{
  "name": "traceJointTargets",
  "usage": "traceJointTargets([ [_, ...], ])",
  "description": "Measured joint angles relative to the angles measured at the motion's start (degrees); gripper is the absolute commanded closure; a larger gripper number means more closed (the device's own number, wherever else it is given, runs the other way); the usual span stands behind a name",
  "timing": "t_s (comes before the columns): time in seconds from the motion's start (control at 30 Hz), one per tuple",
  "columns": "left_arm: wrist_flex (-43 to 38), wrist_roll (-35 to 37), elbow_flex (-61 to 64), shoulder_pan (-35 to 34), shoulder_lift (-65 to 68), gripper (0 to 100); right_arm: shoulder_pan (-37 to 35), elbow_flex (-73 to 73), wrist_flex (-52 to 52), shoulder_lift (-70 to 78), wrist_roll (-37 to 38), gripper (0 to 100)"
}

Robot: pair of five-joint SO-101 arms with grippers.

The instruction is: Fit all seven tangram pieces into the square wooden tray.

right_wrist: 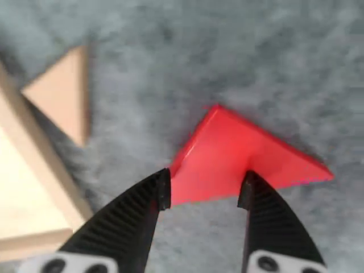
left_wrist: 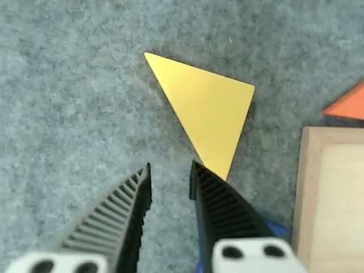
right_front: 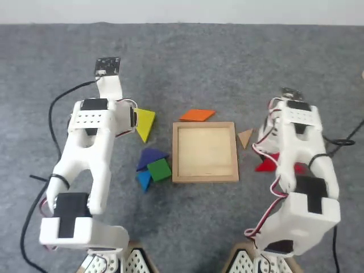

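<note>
The square wooden tray [right_front: 205,173] lies in the middle of the table with nothing in it. A yellow triangle [right_front: 145,122] lies to its left. My left gripper [left_wrist: 170,173] hovers open, narrowly, just short of the yellow triangle [left_wrist: 207,108], with nothing between its fingers. An orange parallelogram [right_front: 197,115] sits behind the tray. A purple triangle [right_front: 152,156], a green square [right_front: 160,169] and a blue triangle [right_front: 144,180] cluster at the front left. To the right lie a tan triangle [right_front: 245,137] and a red triangle [right_front: 267,163]. My right gripper [right_wrist: 205,190] is open, its fingers straddling one corner of the red triangle [right_wrist: 227,156].
Grey felt covers the whole table. The tray's wall [left_wrist: 310,187] shows close beside the left gripper, and the tray's corner [right_wrist: 34,165] and the tan triangle [right_wrist: 62,96] lie near the right gripper. Cables trail from both arms.
</note>
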Motion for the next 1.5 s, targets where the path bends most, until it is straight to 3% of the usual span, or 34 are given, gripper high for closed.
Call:
traceJointTargets([
  [0.2,0.0,0.0,0.0,0.0,0.0,88,-2.5,-2.7,6.9,0.2,-2.5,77.8],
  [0.43,0.0,0.0,0.0,0.0,0.0,88,-3.3,-1.2,8.3,-5.5,-5.6,77.8],
  [0.67,0.0,0.0,0.0,0.0,0.2,88,-3.3,19.2,-2.5,-26.7,0.5,77.8],
  [0.9,-0.5,0.0,0.0,0.0,0.2,88,-2.5,30.5,-9.6,-27.3,5.5,77.8],
  [1.23,-0.5,0.0,0.0,0.0,0.2,88,5.8,16.5,-11.7,-7.3,8.0,77.8],
  [1.5,-0.5,0.0,0.0,0.0,0.2,88,6.1,-4.0,-2.4,6.9,12.4,77.8],
])
